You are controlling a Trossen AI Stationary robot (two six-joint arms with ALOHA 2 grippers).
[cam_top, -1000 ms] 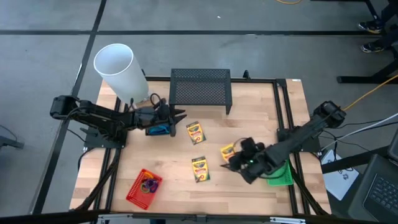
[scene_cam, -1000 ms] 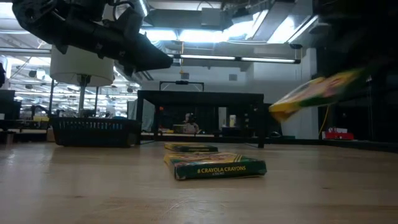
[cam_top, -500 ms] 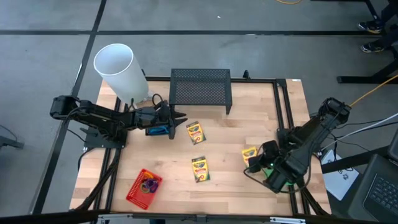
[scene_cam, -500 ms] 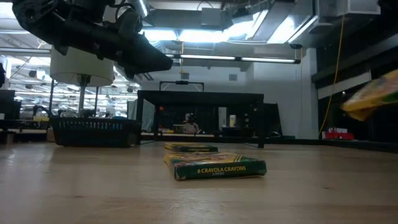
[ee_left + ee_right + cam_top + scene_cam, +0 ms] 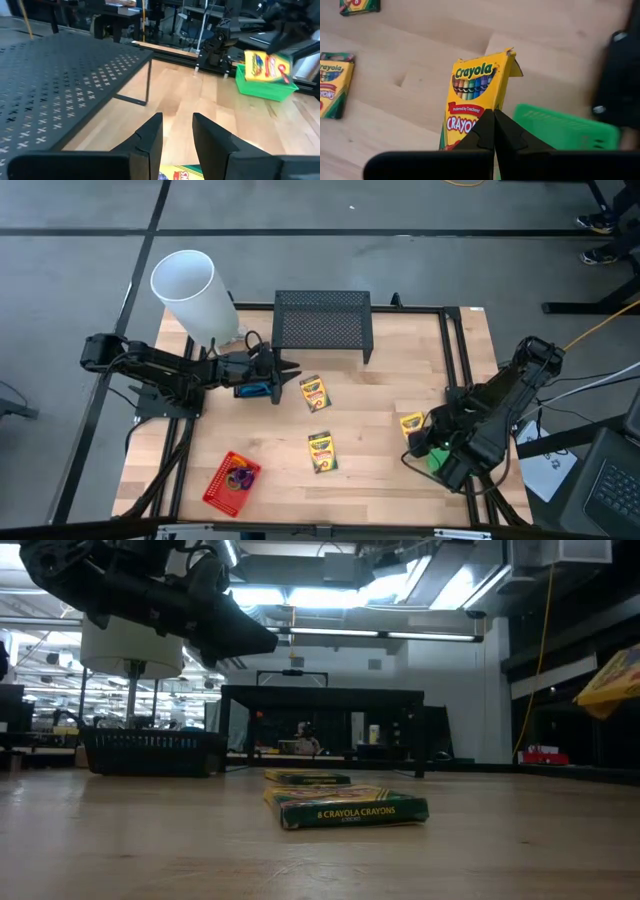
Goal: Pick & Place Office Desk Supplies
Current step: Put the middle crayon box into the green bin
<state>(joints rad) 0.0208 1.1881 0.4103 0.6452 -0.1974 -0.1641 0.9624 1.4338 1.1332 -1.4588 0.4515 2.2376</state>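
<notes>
At the high view's lower right, our right gripper (image 5: 422, 436) clamps a crayon box (image 5: 412, 424) beside the green basket (image 5: 437, 459).

Wooden table (image 5: 400, 385): two crayon boxes (image 5: 321, 451), red basket (image 5: 232, 479), green basket (image 5: 436, 460), mesh stand (image 5: 323, 320).

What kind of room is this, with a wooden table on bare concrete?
Probably a robotics lab or workshop. Two dark robot arms flank a metal-framed wooden table; the low view shows open ceilings with strip lights and workbenches behind. Crayon boxes look like practice items.
</notes>
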